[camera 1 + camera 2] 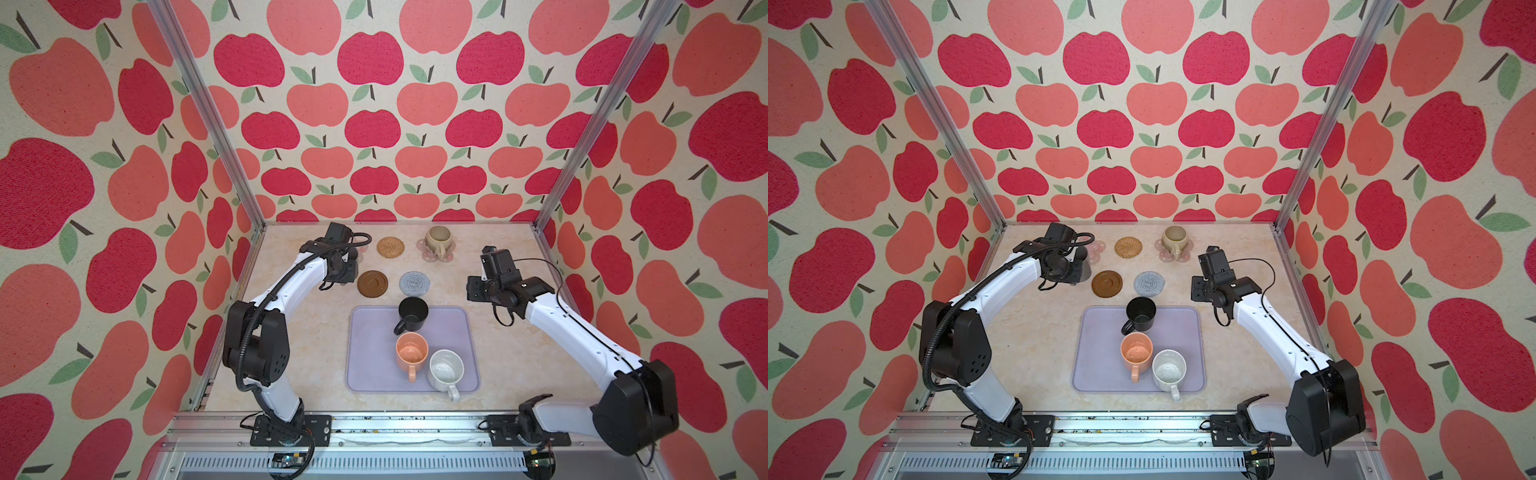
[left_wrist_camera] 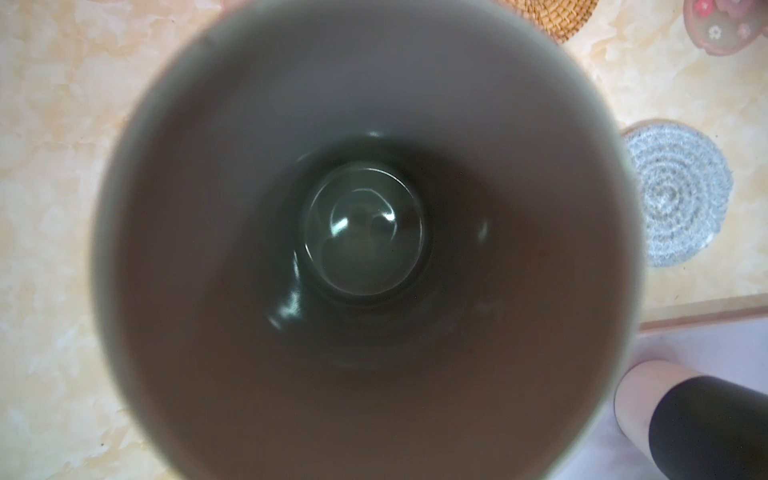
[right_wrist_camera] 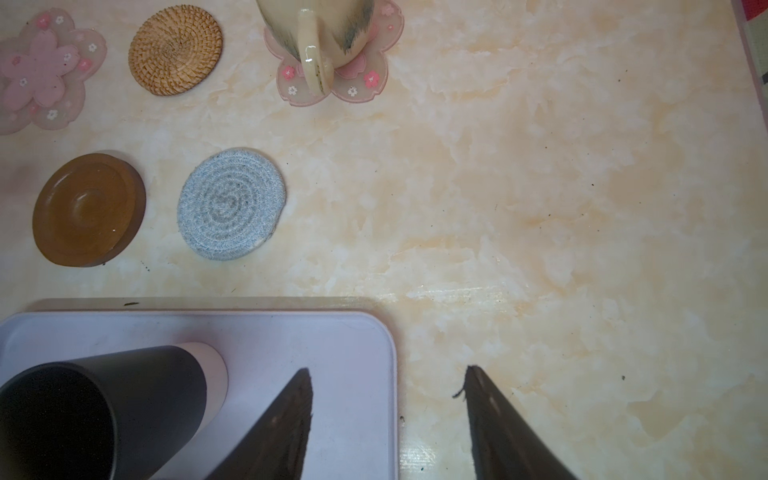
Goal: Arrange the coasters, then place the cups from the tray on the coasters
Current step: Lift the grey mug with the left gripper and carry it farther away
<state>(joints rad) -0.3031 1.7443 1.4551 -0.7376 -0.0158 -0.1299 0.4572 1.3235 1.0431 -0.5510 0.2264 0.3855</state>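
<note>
My left gripper [image 1: 1077, 272] is shut on the tall grey cup [image 2: 365, 232], whose inside fills the left wrist view. It holds the cup at the far left, beside a bare pink flower coaster [image 3: 41, 70] and the brown disc [image 1: 372, 284]. The rattan coaster [image 1: 390, 247] and the grey crocheted coaster [image 1: 414, 283] are bare too. A beige-olive cup [image 1: 439, 239] stands on the other pink flower coaster [image 1: 428, 255]. Black [image 1: 412, 312], peach-orange [image 1: 411, 353] and speckled white [image 1: 445, 368] cups stand on the lavender tray [image 1: 370, 332]. My right gripper [image 3: 388, 374] is open over the tray's far right corner.
Apple-patterned walls and metal posts close in the marble table on three sides. The arm bases sit on a rail along the near edge.
</note>
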